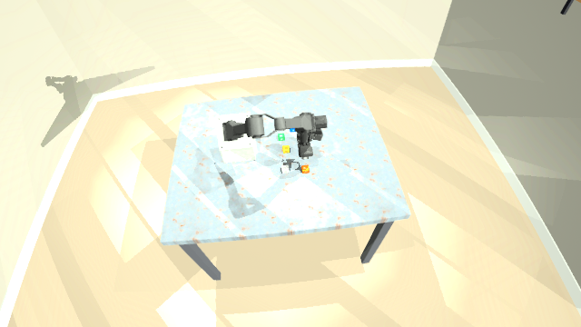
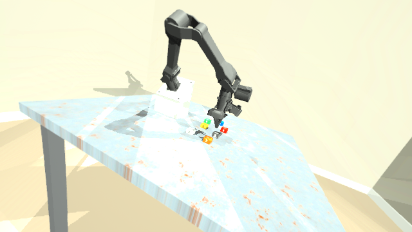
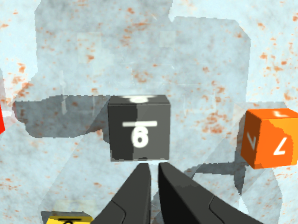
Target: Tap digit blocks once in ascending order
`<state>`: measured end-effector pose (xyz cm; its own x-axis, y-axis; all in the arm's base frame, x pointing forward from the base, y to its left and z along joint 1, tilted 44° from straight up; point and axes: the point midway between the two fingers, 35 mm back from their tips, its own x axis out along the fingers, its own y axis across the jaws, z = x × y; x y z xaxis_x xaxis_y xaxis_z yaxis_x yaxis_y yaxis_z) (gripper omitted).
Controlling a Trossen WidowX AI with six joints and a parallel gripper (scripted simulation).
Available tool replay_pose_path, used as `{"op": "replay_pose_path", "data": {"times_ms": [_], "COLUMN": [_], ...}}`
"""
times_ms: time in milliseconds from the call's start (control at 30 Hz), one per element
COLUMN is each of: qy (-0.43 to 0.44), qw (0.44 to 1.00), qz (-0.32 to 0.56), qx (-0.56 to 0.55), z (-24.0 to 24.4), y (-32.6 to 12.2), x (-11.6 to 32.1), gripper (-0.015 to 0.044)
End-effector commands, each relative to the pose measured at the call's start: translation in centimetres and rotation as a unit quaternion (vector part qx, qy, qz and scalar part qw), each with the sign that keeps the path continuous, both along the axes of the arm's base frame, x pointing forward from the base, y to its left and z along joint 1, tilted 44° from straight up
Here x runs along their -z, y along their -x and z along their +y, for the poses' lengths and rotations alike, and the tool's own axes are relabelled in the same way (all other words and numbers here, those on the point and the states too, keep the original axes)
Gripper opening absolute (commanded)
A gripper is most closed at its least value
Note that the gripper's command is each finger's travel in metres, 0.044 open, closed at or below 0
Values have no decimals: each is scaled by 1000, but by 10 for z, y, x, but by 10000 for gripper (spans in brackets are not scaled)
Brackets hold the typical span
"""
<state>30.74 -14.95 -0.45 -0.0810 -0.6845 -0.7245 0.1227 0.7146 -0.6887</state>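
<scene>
The pincer (image 1: 305, 157) (image 2: 216, 126) (image 3: 153, 172) is closed, its two tips drawn almost together with only a sliver between them, and it has hold of nothing. It points down over the desk (image 1: 204, 227) (image 2: 112, 148), its tips just above the black block (image 2: 216, 135) (image 3: 139, 131) in the exterior view. In the wrist view the tips appear just below that block's near edge, at six o'clock; contact is hard to judge from this angle, though a small gap seems likely.

The black block sits flat, its white mark looking like a 6 with a bar over it as seen here. Around it in the wrist view, the orange block (image 1: 305, 169) (image 2: 208, 140) (image 3: 270, 138), marked 7 and turned over, lies at three o'clock. The red block (image 2: 224, 129) (image 3: 1, 120) just enters at nine, and the yellow block (image 1: 286, 149) (image 2: 204, 125) (image 3: 68, 220) is cut off at seven.

In the exterior view, taken from the black block, the white block (image 1: 285, 169) (image 2: 190, 131) is at nine o'clock, the green block (image 1: 281, 136) (image 2: 207, 121) at eleven and the blue block (image 1: 292, 130) (image 2: 221, 123) at one. The arm's white base (image 1: 238, 152) (image 2: 188, 93) stands towards ten, well apart from the black block.
</scene>
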Motion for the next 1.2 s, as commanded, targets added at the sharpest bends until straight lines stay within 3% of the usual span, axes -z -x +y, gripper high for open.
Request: {"op": "replay_pose_path", "data": {"times_ms": [0, 667, 967, 1167], "qy": [1, 2, 1, -22], "qw": [1000, 1000, 1000, 1000], "qz": [6, 6, 6, 1], "qx": [-1, -1, -1, -12], "z": [-6, -20, 0, 49], "y": [3, 5, 2, -13], "x": [7, 22, 0, 24], "gripper": [20, 20, 20, 178]}}
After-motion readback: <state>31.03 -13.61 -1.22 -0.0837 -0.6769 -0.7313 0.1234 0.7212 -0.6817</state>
